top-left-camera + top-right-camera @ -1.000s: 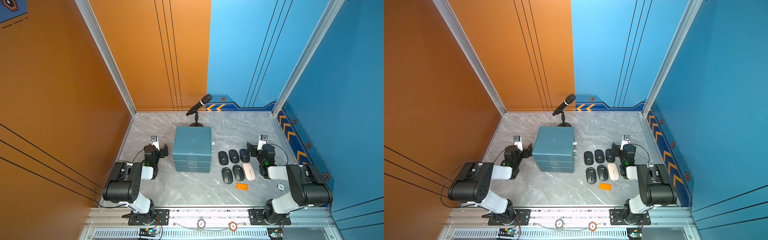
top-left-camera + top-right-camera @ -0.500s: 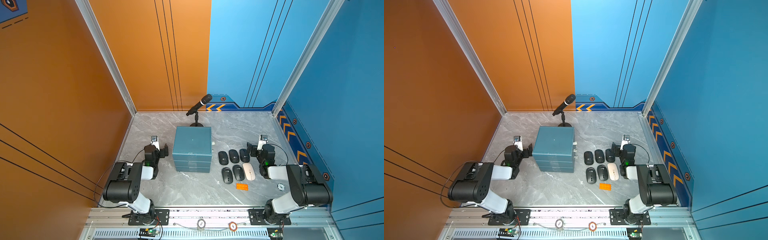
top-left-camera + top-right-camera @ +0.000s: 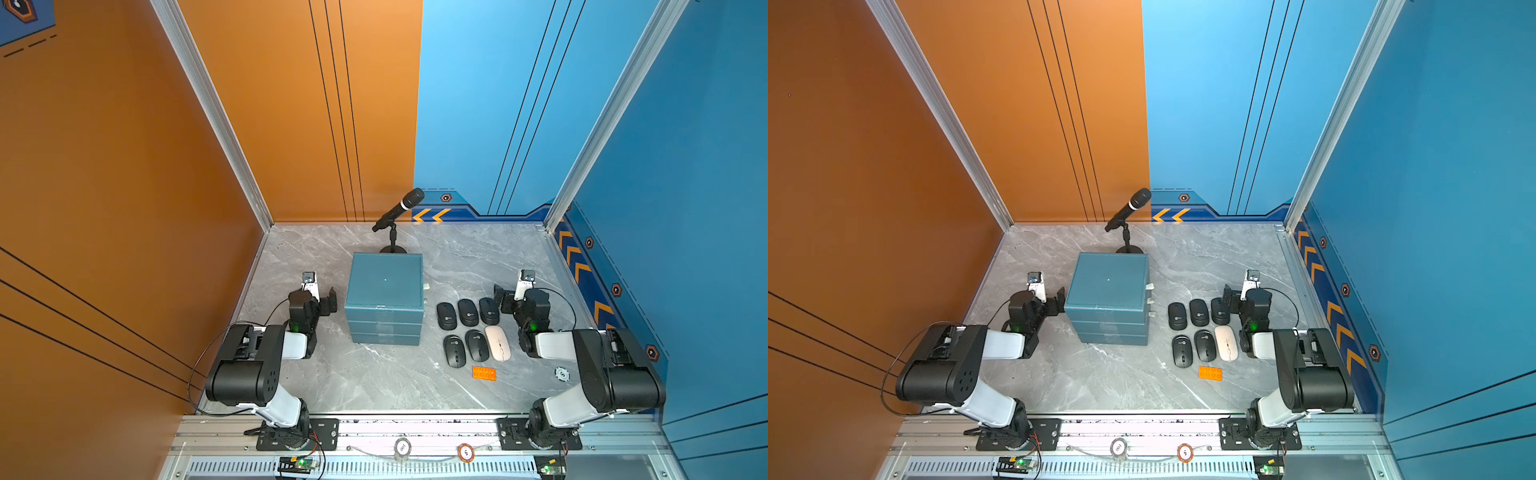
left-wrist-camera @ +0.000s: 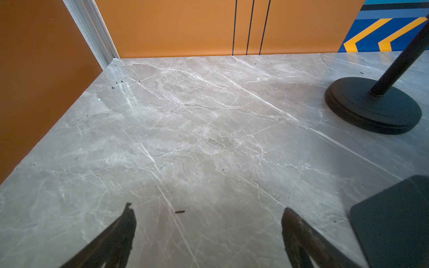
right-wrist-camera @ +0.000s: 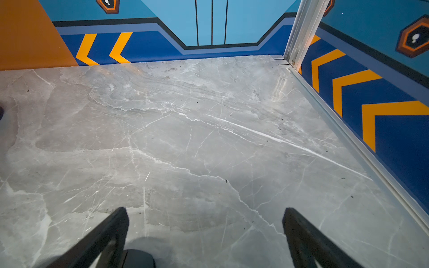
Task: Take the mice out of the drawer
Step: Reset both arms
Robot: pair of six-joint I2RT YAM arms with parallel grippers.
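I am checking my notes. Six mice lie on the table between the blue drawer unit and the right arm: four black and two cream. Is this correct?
Not quite: the colours are miscounted. Both top views show five black mice and only one cream mouse. The six do lie on the table between the blue drawer unit and the right arm.

Robot lab cell, printed walls [image 3: 291,104].

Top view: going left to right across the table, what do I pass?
left gripper → blue drawer chest → mice → small round disc
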